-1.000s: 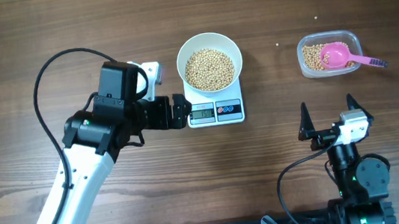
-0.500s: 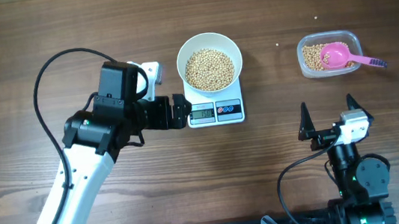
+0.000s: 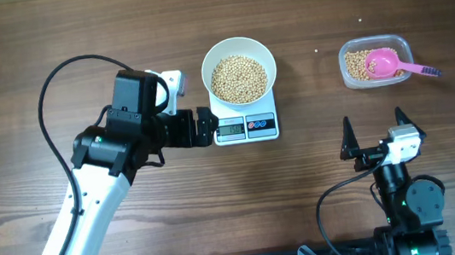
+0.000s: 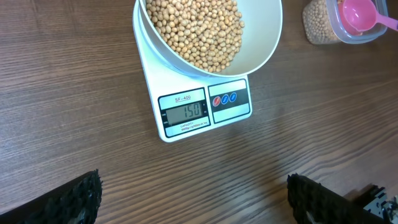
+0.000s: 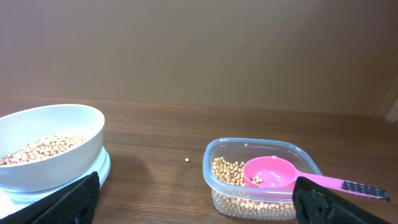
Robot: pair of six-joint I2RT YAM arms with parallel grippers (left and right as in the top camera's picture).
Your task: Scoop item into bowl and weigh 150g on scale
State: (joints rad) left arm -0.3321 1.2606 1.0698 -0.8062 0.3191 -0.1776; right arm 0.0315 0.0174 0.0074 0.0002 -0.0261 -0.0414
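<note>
Two tools are showing, both released and grasping nothing.

Left tool [image 3: 208, 126]: it is hovering just beside the left side of the scale [image 3: 245, 127], jaws spread wide. Its fingers [image 4: 74, 202] are sitting in the bottom corners of the left wrist view, with bare worktop [image 3: 29, 47] between them.

Right tool [image 3: 373, 119]: it is hanging close to the near edge of the worktop, toward the right. Its jaws are likewise spread, well apart from every other item.

One scale, white and square: it is sitting about midway between the left and right edges, nearer the far edge. Its display [image 4: 185, 112] is reading 150, and a dark-edged white button panel [image 4: 231, 98] is sitting beside the display.

One bowl [image 3: 208, 65], white and deep: it is standing upright on the scale.

Many beans [image 3: 238, 78], tan and round: they are lying in the bowl, covering its bottom.

One tub [image 3: 405, 45], clear plastic: it is sitting toward the far right corner, well apart from the scale, and is holding a deep layer of the same beans.

One scoop [image 3: 383, 63], pink: it is lying in the tub, its cup on the beans and its handle reaching over the tub's right rim.

Two loose beans: one [image 3: 317, 49] is lying on the worktop between scale and tub, and the other [image 3: 360, 20] is lying beyond the tub, toward the far edge.
</note>
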